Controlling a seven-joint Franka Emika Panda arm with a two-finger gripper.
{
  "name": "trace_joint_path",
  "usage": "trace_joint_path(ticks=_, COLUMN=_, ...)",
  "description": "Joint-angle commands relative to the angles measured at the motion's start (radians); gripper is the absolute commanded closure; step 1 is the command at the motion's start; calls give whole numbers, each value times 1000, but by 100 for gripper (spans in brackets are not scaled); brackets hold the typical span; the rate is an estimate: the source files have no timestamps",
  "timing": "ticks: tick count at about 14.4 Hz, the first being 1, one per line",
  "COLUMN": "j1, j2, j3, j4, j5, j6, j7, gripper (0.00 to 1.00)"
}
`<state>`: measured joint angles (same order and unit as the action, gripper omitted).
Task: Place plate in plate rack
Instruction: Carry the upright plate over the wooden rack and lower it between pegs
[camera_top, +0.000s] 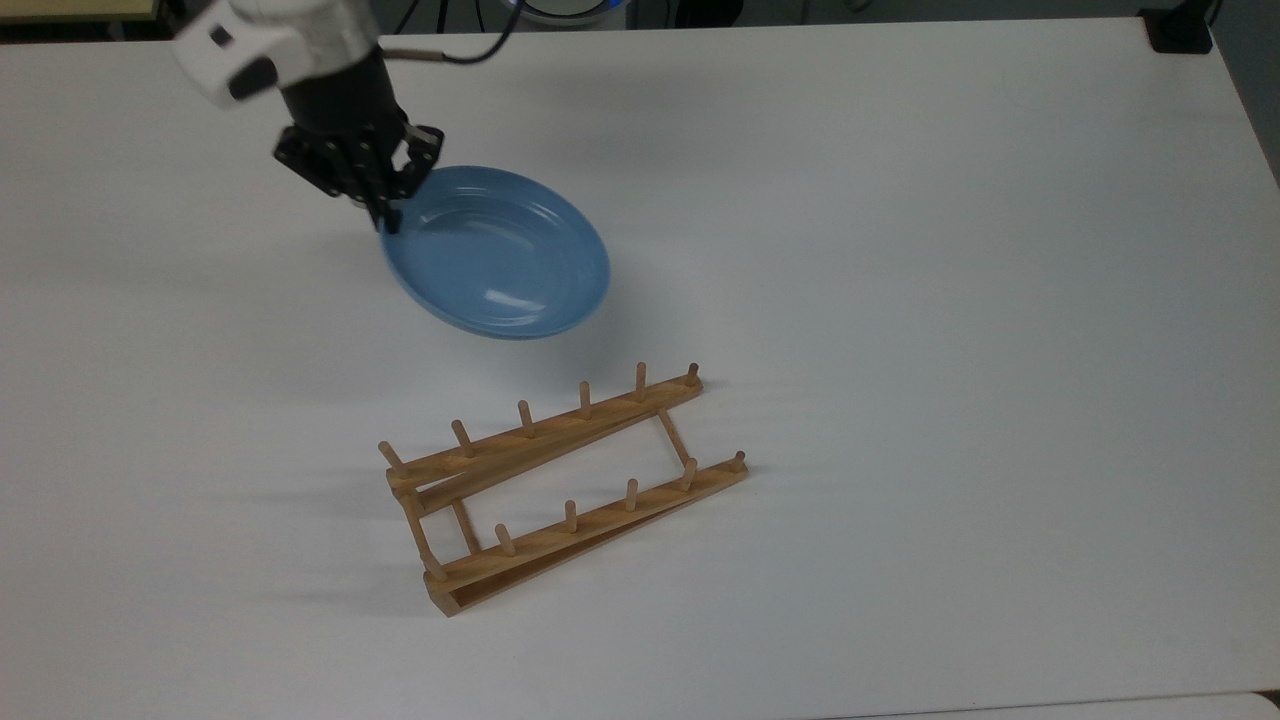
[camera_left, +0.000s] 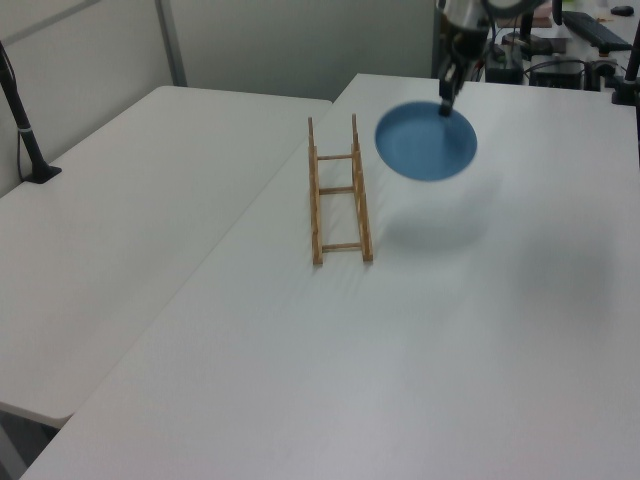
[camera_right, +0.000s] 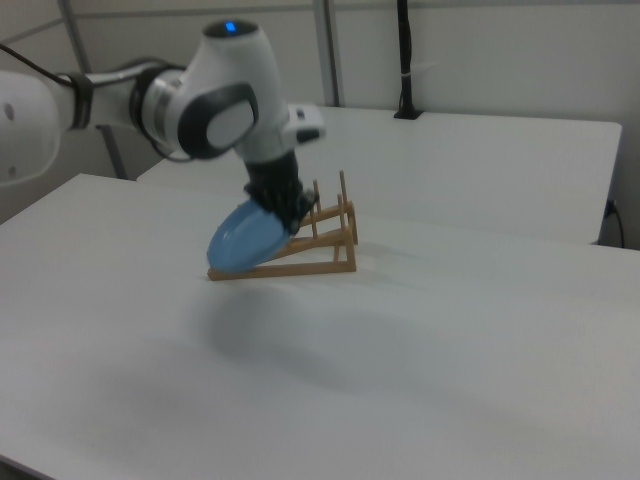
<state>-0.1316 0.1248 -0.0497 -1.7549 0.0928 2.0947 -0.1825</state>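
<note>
Top view, upper left of the frame: the gripper (camera_top: 390, 212) has its fingers clenched on the rim of the plate (camera_top: 498, 255), at the plate's edge nearest the top view's left. The plate hangs clear of the table (camera_top: 950, 300), tilted, its hollow face turned up and toward the top view's right; a soft shadow lies beneath it. In the left view the plate (camera_left: 427, 141) sits in the upper middle of the frame, its face seen nearly full-on, with its shadow well below on the table surface. In the right view the plate (camera_right: 247, 237) hangs slanted below the gripper (camera_right: 290, 217), in front of the plate rack (camera_right: 300, 252).

The plate rack (camera_top: 560, 480) rests on the table in the lower middle of the top view, well apart from the plate, all its slots unoccupied.

Assessment of handling: the plate looks rigid, glossy and probably light. Held at one point on the rim, it is judged liable to pivot or slip in the grasp. The raised rim is the only practical hold. If ceramic, it would chip against the pegs; a slow, edge-down entry between two peg pairs is advised.
</note>
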Motion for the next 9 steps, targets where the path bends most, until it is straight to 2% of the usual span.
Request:
trace_joint_path(ticks=1, j1=15, j2=-5, j3=2, j4=66, j5=-135, j6=141, j7=133, gripper=100)
trace_joint_path(ticks=4, j1=50, j2=-5, j3=2, j4=66, j5=-315, j6=263, j7=326, gripper=100)
trace_joint_path(ticks=6, j1=81, j2=3, j3=4, j4=66, j5=-474, j6=312, j7=472, gripper=100)
trace_joint_path(ticks=9, j1=141, j2=21, j3=14, j4=64, j5=-735, j6=344, j7=761, gripper=100)
